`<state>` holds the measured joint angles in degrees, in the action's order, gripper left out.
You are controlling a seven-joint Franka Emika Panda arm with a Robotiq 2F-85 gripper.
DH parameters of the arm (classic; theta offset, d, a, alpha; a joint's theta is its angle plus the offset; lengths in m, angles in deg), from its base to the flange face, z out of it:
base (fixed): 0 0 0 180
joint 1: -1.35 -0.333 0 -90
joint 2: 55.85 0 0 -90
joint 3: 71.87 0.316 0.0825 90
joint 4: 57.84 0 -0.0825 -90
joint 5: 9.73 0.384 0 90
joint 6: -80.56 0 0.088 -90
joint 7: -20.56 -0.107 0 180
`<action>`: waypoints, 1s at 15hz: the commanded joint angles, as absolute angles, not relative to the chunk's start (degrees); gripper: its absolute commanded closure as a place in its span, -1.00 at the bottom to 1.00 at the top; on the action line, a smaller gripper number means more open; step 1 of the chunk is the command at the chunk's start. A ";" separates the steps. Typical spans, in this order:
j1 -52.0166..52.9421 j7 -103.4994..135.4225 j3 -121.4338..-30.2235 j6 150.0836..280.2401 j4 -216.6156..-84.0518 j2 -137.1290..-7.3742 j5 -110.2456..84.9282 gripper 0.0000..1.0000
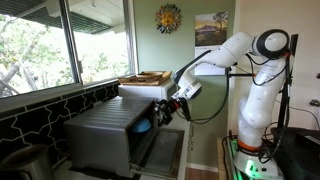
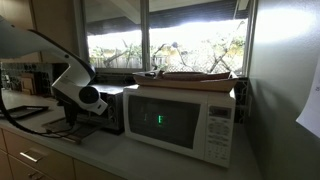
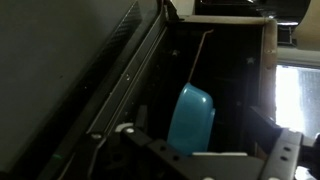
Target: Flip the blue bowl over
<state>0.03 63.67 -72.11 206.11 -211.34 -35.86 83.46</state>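
- Blue bowl [image 3: 190,120]: rests flat directly ahead of my pincer [image 1: 152,119], at the dark opening of the grey metal appliance [image 1: 100,135].
- Pincer: fingertips in shadow; they are spread, not pinching.

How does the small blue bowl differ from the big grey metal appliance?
The small round blue bowl is bright blue; the boxy grey metal appliance is dull grey. The bowl is far smaller than the appliance. Both sit level. Both look plain.
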 commanded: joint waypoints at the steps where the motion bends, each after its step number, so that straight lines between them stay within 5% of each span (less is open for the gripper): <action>1: 0.54 66.38 -70.09 205.32 -211.23 -39.04 87.33 -1.00; 15: 0.65 72.45 -68.50 202.34 -210.12 -44.04 102.37 -1.00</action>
<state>0.05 70.72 -69.13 203.56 -210.65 -42.18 98.95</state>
